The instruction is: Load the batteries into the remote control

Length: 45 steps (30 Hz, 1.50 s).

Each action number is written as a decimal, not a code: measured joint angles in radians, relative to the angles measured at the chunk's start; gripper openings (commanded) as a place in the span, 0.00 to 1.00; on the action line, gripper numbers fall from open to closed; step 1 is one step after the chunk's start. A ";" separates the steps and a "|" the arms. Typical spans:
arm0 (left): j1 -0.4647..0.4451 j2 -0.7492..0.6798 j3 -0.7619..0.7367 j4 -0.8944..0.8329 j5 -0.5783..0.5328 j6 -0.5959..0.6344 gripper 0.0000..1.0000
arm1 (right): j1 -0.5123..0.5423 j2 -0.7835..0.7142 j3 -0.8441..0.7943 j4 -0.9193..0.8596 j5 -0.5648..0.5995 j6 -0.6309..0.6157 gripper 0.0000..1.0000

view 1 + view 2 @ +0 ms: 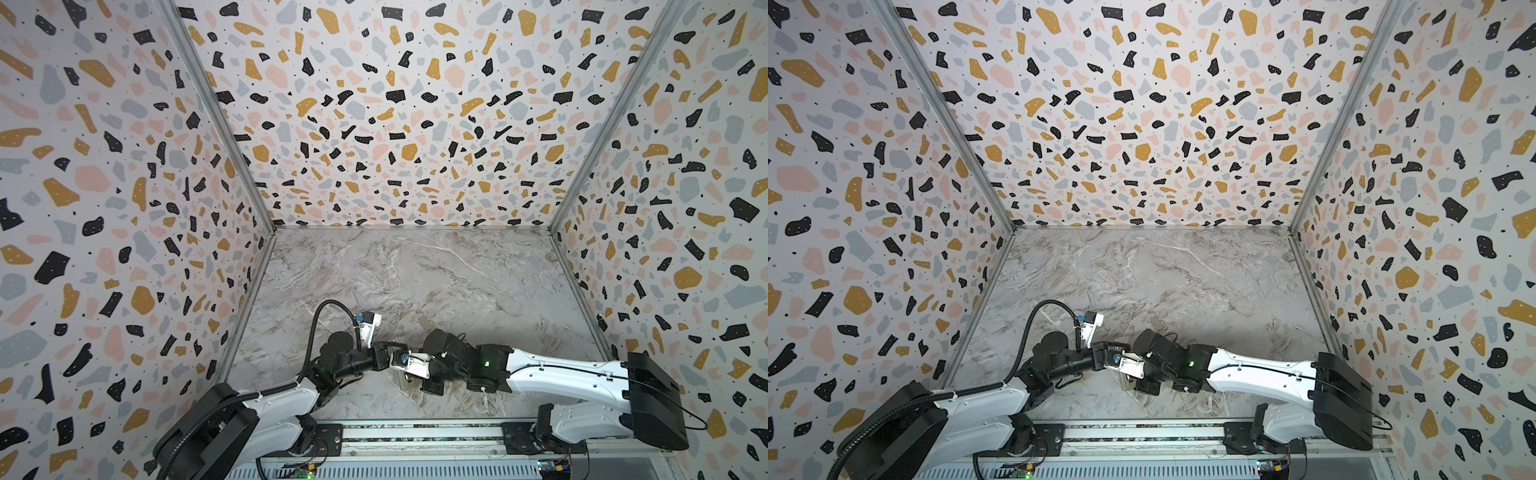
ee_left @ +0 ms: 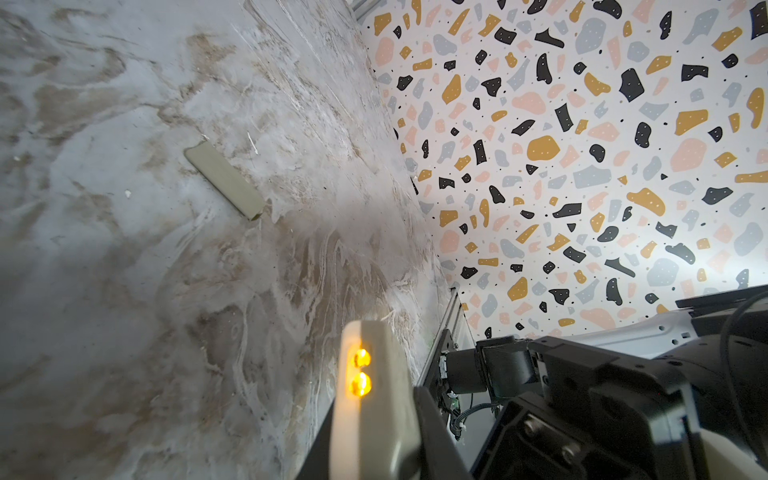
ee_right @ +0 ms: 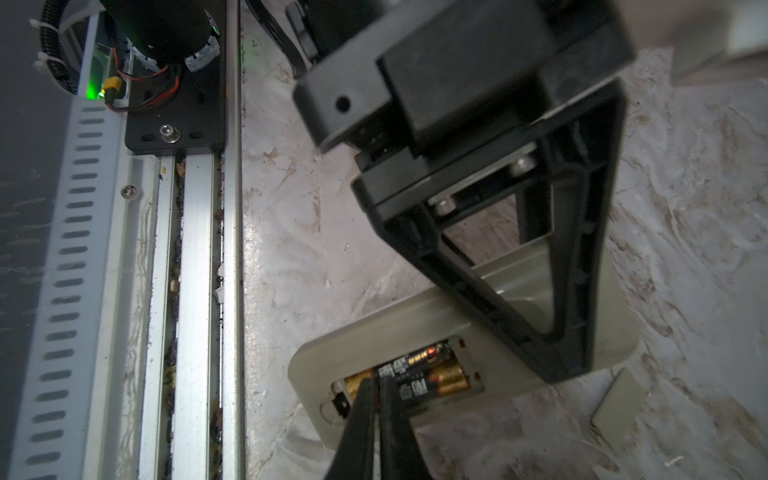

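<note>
Both batteries [image 3: 428, 380] sit in the remote control [image 3: 415, 324], back open. The right gripper [image 3: 379, 384] is pinched together, tips on them. The left gripper [image 3: 569, 365] grips the remote control at two o'clock, cover plate [image 3: 619, 405] at four.

No legible txt, brand or nos. in any view. The batteries [image 3: 419, 376], lying side by side in the recess of the remote control [image 3: 374, 328], carry small white print blocks on their dark wraps, but in the right wrist view it's too blurred to make out a single char.
</note>
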 measured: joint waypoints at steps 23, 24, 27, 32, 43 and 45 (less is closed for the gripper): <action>0.007 -0.033 0.000 -0.097 -0.045 -0.002 0.00 | 0.035 0.093 0.004 0.048 0.082 0.018 0.07; 0.008 -0.036 0.000 -0.105 -0.049 -0.001 0.00 | 0.041 0.101 0.008 0.048 0.093 0.019 0.07; 0.010 -0.042 0.000 -0.126 -0.060 -0.002 0.00 | 0.052 0.117 0.018 0.046 0.131 0.024 0.07; 0.010 -0.067 0.000 -0.135 -0.077 -0.002 0.00 | 0.060 0.109 0.029 0.029 0.180 0.039 0.07; 0.005 -0.083 0.011 -0.108 -0.042 0.000 0.00 | 0.015 0.011 0.029 0.022 0.224 0.058 0.06; 0.005 -0.082 0.011 -0.108 -0.039 0.000 0.00 | 0.006 0.003 0.029 0.022 0.227 0.060 0.06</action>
